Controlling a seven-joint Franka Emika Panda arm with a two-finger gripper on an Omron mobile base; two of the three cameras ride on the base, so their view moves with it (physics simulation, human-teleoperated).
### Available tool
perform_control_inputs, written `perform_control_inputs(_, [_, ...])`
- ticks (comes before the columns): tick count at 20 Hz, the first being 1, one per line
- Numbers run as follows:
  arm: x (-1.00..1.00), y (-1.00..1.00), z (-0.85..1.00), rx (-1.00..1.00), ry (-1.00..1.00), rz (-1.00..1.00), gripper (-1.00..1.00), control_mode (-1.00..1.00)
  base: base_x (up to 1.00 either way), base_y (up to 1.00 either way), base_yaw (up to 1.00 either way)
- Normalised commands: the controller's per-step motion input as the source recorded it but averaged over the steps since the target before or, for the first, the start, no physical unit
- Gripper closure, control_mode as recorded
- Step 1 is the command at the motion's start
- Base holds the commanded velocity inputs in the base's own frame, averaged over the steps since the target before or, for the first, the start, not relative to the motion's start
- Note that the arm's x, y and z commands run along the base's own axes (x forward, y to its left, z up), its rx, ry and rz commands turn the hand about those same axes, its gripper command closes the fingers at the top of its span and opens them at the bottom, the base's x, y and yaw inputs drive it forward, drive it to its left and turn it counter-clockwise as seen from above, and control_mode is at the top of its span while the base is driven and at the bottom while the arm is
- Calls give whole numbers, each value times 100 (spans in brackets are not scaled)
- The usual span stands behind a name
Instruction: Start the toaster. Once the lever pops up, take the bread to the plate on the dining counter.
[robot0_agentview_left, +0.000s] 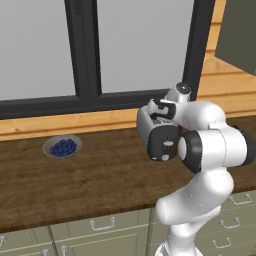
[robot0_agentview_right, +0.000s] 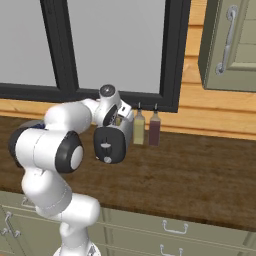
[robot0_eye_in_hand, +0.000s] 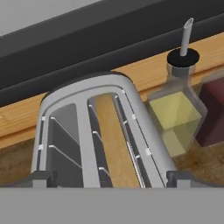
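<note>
One toaster (robot0_eye_in_hand: 98, 131) stands on the wooden table (robot0_agentview_left: 100, 180) below the window, toward the back, and the arm's hand hangs right over it. From above I count two slots: the left one looks empty, with only its wire guides showing, and the right one holds one slice of bread (robot0_eye_in_hand: 116, 144), golden-tan and sunk in along the slot's length. The toaster's dark end panel (robot0_agentview_right: 107, 145) faces the room, with one round dial low on it and one small pale lever (robot0_agentview_right: 105, 145) just above that.

The pincer (robot0_eye_in_hand: 107, 180) has its two dark fingertips spread wide apart, one to either side of the toaster's near end, clamped on nothing.

Two bottles stand just beside the toaster against the wall: one with yellowish oil (robot0_eye_in_hand: 177, 118) and a spout on its black cap, and one dark red (robot0_agentview_right: 154, 128) next to it. Well off to the other side sits one small grey bowl of blueberries (robot0_agentview_left: 62, 147).
</note>
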Motion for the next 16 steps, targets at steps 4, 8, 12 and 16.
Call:
perform_control_inputs(4, [15,0,-51,-4,0,0,-100,-100,0,0,0])
perform_control_inputs(8, [0,0,-73,-8,0,0,-100,-100,0,0,0])
perform_control_inputs(12, [-10,0,-85,-10,0,0,100,-100,0,0,0])
perform_control_inputs(16, [-1,0,-68,-6,0,0,100,-100,0,0,0])
